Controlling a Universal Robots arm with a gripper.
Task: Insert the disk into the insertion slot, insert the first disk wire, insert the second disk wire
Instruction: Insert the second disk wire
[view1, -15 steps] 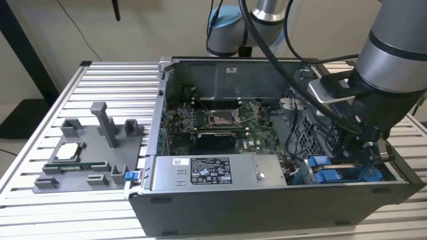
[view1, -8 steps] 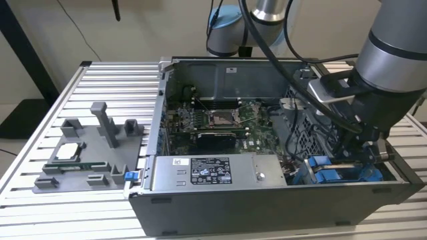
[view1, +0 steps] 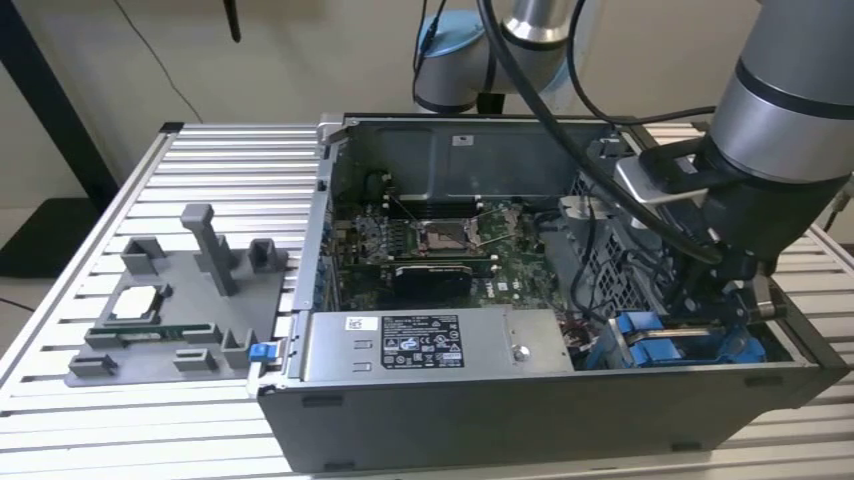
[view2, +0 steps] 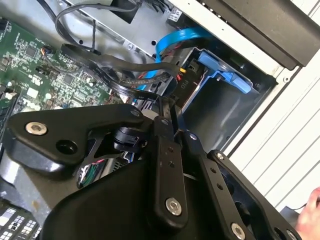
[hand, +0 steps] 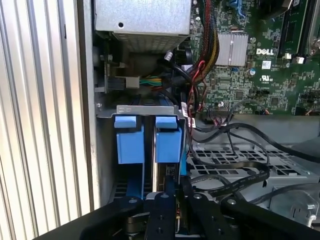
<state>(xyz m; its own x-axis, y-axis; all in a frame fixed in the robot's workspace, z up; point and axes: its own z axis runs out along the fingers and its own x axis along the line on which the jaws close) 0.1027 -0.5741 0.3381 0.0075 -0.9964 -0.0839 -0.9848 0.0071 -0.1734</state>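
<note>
Low in the middle of the first wrist view, the disk (hand: 169, 145), a flat drive clipped in a bright blue plastic carrier frame, stands on edge inside the insertion slot (hand: 131, 137), the narrow grey metal bay with blue rails and tabs. Beside it sits a second blue-tabbed carrier, so the bay looks filled and the disk looks to be already seated.

Directly below the disk's edge, the black metal end effector (hand: 170, 197) has its two slim fingers drawn close together over the drive's rear edge. They seem pinched on something thin there, probably a wire plug, but the plug itself is hidden, so I cannot tell whether they grasp anything. In the second wrist view the same end effector (view2: 167, 107) points into a tangle of black cables (view2: 115, 70) beside a flat blue ribbon cable (view2: 182, 37).

Further out, in the exterior view, the arm reaches down into the lower right of the open grey computer case (view1: 441, 420), with the grey labelled power-supply box (view1: 427, 345) at bottom centre and the green motherboard (view1: 427, 240) above it. The case rests on a ribbed aluminium counter (view1: 227, 170).

The risk I judge here is a skewed plug: if the connector meets the drive socket at a tilt, pushing could bend it. Loose cables near the fingers could also snag and drag.
</note>
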